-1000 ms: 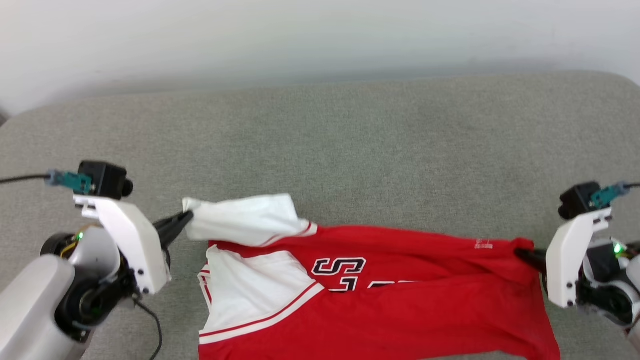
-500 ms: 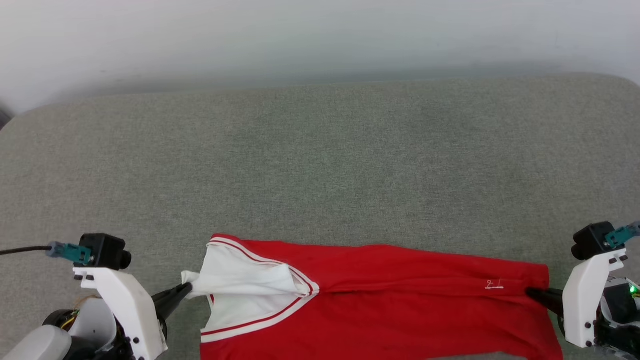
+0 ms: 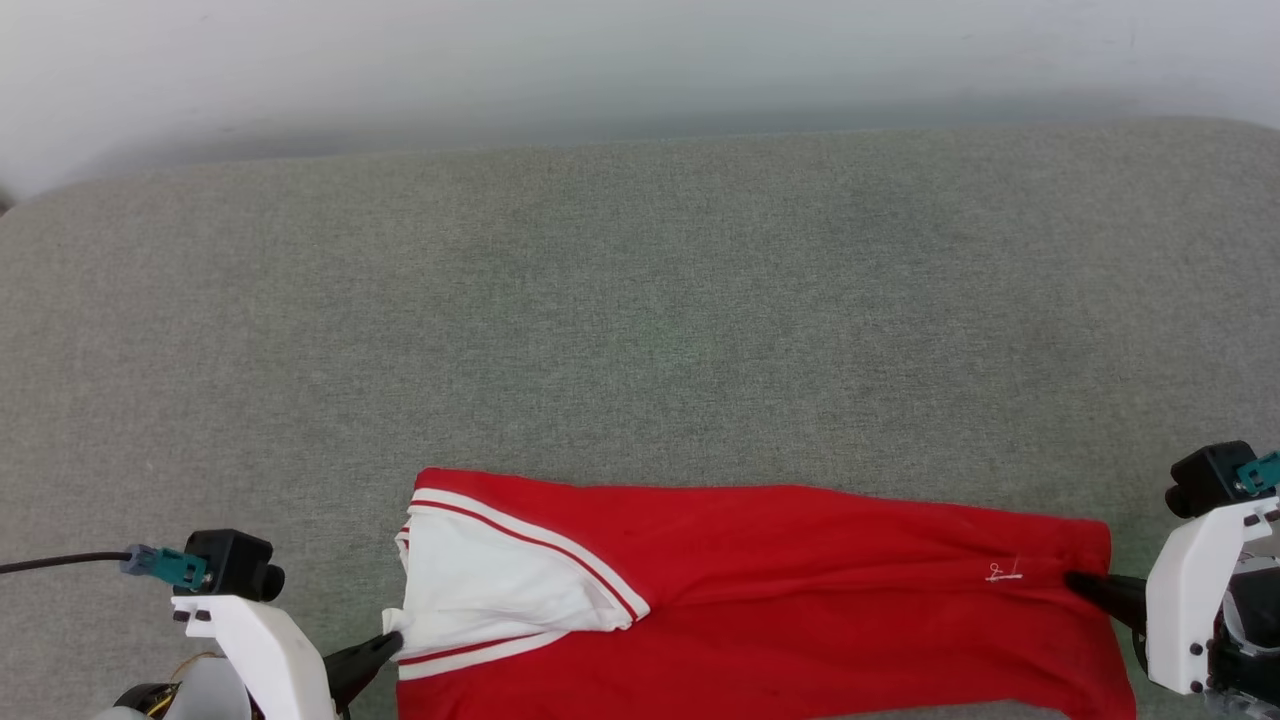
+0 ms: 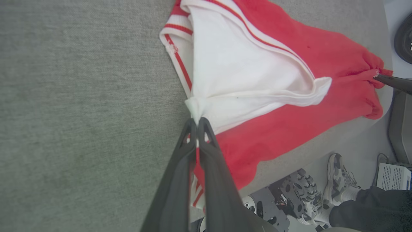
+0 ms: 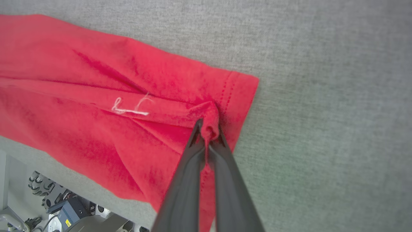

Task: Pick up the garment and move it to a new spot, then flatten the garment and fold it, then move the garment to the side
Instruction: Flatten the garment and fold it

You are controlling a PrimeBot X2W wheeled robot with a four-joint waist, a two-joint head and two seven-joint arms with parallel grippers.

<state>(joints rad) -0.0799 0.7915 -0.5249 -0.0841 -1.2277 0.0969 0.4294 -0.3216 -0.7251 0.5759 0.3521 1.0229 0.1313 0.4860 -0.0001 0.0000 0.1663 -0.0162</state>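
Observation:
The garment (image 3: pixel 780 590), a red T-shirt with a white sleeve (image 3: pixel 490 590) and striped trim, lies folded lengthwise along the near edge of the grey padded surface (image 3: pixel 640 320). At the lower left my left gripper (image 3: pixel 388 643) is shut on the white sleeve's corner (image 4: pixel 194 108). My right gripper (image 3: pixel 1075 582) is shut on a pinch of red hem (image 5: pixel 210 120) at the shirt's right end. In the left wrist view the garment (image 4: pixel 289 106) lies close to the surface's edge, and my left gripper (image 4: pixel 197 124) clamps it. The right wrist view shows the garment (image 5: pixel 96 106) and my right gripper (image 5: pixel 208 129).
The grey surface stretches far back to a pale wall (image 3: pixel 640 70). Below the surface's edge, a person's shoe (image 4: pixel 338 180) and the robot's base (image 4: pixel 286 199) show in the left wrist view. A box (image 4: pixel 394 175) sits on the floor.
Both grippers have drawn the held upper layer toward the near edge, folding it over the shirt. The dark print is now covered. The head camera has also shifted.

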